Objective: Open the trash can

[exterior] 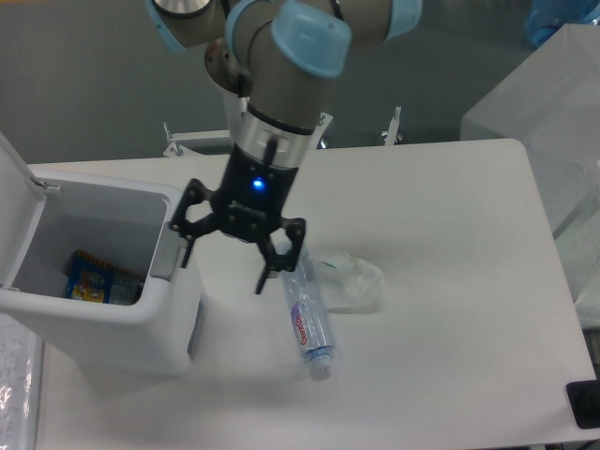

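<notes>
The trash can point(98, 309) is sitting at the left end of the bench point(441, 281), and its lid point(17, 211) is standing up at the far left edge, so the inside is showing, with a blue and yellow packet point(94, 279) lying at the bottom. Judging by that, the opening is looking done. The bin is looking like stiff, light, smooth plastic (likely to slide on the bench if pushed sideways), so any contact is best made as a straight downward press on the grey tab point(165, 262) at the near rim rather than a grasp of the wall.

The end effector point(229, 266) is hanging just right of that rim with its fingers spread wide and nothing between them. One finger is sitting near the tab; whether it is touching is hard to say.

A clear plastic bottle point(306, 311) is lying on the bench below the other finger, with a crumpled clear wrapper point(352, 281) against it. Both are well below the gripper, leaving a move to the right free.
</notes>
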